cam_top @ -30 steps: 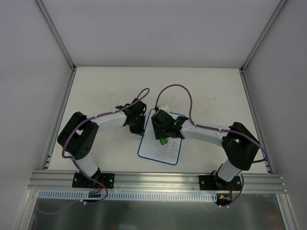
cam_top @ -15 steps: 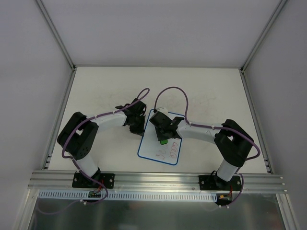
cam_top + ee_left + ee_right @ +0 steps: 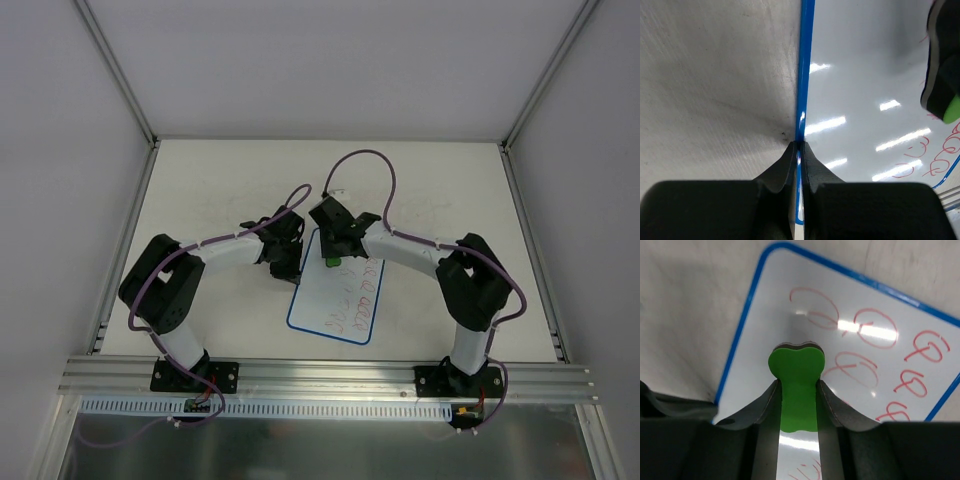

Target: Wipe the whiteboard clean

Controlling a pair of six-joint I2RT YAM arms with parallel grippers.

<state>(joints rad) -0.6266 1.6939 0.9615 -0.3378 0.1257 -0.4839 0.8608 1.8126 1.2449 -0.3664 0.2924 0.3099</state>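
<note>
— What may be going wrong?
— My left gripper [image 3: 799, 150] is pinching the rim of the whiteboard [image 3: 865, 60], flat on the table [image 3: 715, 75] between my arms; with a weak pinch, it is sliding.
— And right?
— My right gripper [image 3: 797, 395] is clamping the green eraser [image 3: 796, 365]; if tilted, it is skipping the red scribbles [image 3: 865, 335] beyond.

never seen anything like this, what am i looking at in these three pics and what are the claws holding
These are two robot arms bolted at the near edge of a table. One picture looks down from above; the other two come from a camera on each wrist, showing that claw's own fingers. On the table lies a small whiteboard with red scribbles. The left gripper pinches the board's blue rim, likely to steady it. The right gripper holds a green eraser over the board's far part.
</note>
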